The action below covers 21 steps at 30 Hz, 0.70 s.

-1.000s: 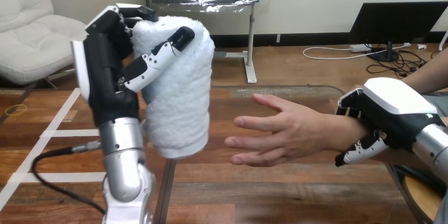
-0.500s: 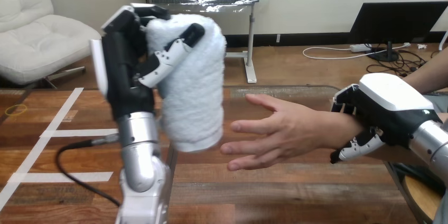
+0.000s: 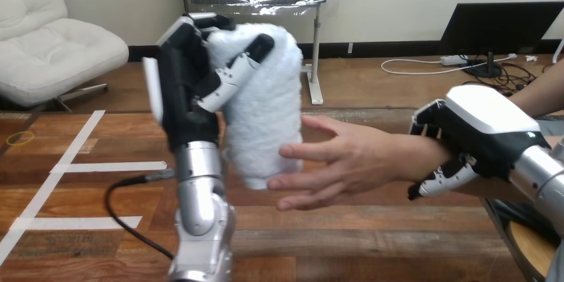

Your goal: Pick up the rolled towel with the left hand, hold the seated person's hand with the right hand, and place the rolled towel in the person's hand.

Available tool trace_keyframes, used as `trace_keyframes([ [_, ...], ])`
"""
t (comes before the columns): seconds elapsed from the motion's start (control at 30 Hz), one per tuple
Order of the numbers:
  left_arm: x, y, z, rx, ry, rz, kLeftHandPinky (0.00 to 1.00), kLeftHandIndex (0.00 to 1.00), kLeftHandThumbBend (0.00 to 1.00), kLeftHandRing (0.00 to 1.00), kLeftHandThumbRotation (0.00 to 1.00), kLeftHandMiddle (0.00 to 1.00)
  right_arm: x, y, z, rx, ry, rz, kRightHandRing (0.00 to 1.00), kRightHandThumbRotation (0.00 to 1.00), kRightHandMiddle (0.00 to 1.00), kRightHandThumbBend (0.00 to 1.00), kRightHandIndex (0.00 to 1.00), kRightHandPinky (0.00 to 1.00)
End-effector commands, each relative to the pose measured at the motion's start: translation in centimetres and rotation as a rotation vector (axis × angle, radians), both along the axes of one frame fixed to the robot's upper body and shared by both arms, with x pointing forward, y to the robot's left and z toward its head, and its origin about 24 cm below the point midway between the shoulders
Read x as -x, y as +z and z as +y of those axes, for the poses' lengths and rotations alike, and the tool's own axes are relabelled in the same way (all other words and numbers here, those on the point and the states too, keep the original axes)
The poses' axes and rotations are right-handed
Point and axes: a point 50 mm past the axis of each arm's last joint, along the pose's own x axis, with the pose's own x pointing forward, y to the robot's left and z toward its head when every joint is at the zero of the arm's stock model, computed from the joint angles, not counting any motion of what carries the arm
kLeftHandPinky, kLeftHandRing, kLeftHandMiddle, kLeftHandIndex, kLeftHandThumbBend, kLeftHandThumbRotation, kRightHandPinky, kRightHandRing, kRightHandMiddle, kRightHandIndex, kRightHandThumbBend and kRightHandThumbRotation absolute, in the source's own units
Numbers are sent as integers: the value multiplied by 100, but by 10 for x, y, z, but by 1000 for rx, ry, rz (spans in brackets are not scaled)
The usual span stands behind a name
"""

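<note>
The left hand [image 3: 186, 96] gripped the rolled towel [image 3: 269, 109], fingers curled round it, long axis upright at centre-left, lower end touching the person's hand [image 3: 359, 162] to its right. The right hand [image 3: 489, 129] clasped that wrist.

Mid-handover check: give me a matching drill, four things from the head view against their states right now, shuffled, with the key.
1. towel
2. left hand
3. right hand
4. person's hand

A. curled round the person's wrist
B. open, fingers at the towel's lower part
C. white, upright, held aloft
D. curled round the towel

Pairs: 1-C; 2-D; 3-A; 4-B
</note>
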Motion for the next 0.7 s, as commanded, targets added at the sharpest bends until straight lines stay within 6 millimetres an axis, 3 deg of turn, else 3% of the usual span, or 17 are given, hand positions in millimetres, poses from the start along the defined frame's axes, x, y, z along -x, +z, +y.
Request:
trace_keyframes([
  [0.0, -21, 41, -24, 58, -72, -135, 29, 44, 62, 35, 0, 41, -15, 21, 14, -63, 2, -76, 37, 15, 43, 83, 46, 30],
  [0.67, -24, 37, -63, 183, -193, -58, 28, 44, 65, 34, 0, 40, -18, 26, 24, -82, 2, -84, 37, 16, 44, 82, 46, 31],
])
